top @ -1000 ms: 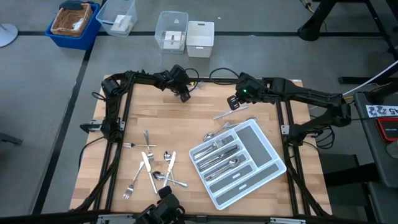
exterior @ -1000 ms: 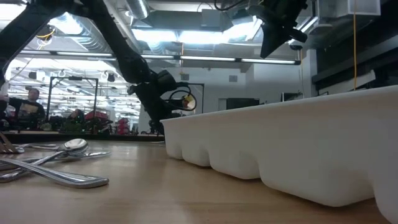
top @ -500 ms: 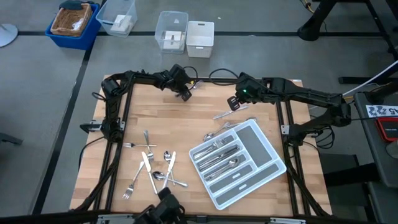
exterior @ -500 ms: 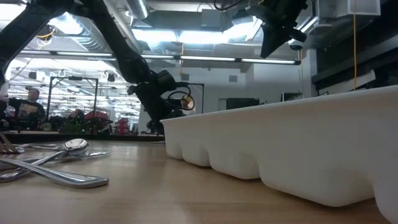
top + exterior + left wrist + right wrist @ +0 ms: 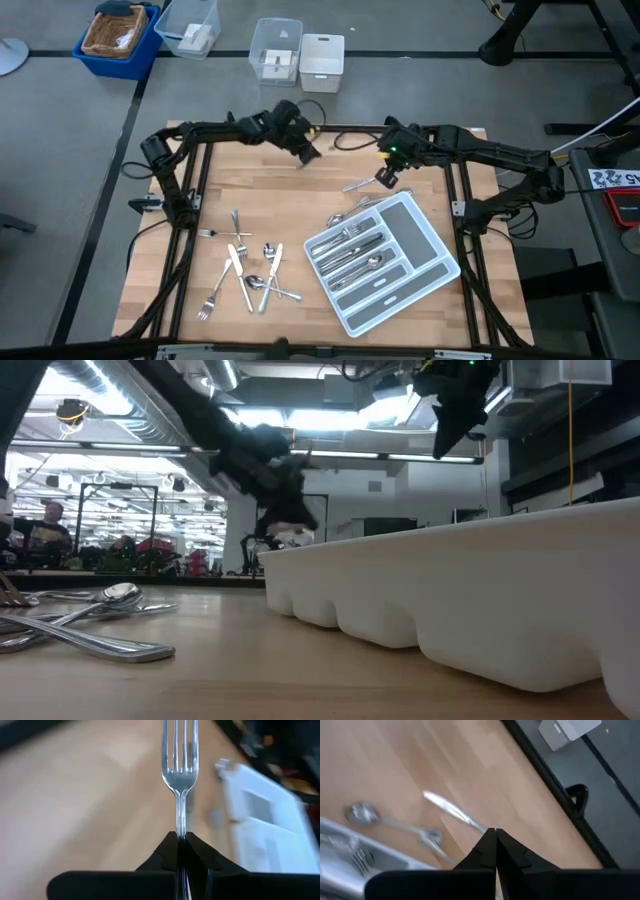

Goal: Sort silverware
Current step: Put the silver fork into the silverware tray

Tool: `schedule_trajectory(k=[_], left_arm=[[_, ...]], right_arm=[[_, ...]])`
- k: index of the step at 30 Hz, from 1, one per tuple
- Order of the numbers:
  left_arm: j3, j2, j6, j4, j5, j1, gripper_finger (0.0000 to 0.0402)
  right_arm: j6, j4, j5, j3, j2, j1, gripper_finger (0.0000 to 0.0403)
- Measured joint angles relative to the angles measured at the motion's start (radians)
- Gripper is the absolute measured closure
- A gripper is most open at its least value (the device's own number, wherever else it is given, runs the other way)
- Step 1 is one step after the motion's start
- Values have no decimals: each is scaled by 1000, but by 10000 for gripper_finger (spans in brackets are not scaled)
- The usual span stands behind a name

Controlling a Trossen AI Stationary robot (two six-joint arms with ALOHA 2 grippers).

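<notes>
I see a fork [image 5: 179,772] pinched by its handle in my left end effector [image 5: 181,840], tines pointing straight out ahead of the fingertips, held up off the wooden surface [image 5: 260,195]. The right end effector [image 5: 386,176] hangs just across from it, fingers pressed together on nothing, with a knife [image 5: 358,184] lying on the surface right below its tips and two spoons [image 5: 395,822] a little beyond that. The grey tray [image 5: 440,262] sits past the right end effector, several pieces already in its slots. A loose scatter of silverware [image 5: 245,270] lies well away from both end effectors, beside the tray.
</notes>
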Motion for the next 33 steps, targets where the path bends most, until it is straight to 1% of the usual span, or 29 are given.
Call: schedule_trajectory(k=[7,12,13,16,18,21,25,30,33], left_arm=[[-1,-9,-147,22,-11,-273,392],[-1,-9,-254,67,-178,-457,391],[-1,-10,-281,76,-219,-488,391],[0,-4,-358,79,-387,-576,390],[-3,5,-398,76,-471,-626,390],[-3,28,-423,74,-553,-686,390],[-3,73,-393,94,-625,-746,389],[-3,123,-325,97,-711,-769,389],[-3,145,-321,95,-730,-764,389]], right_arm=[[-117,-96,-16,0,0,0,398],[-185,-128,-17,0,0,0,398],[-195,-127,-17,0,0,0,397],[-219,-125,-17,0,0,0,398],[-234,-123,-17,0,0,0,397],[-235,-117,-21,0,0,0,397],[-236,-93,-46,0,0,0,398],[-235,-59,-99,0,0,0,397],[-235,-46,-132,0,0,0,398]])
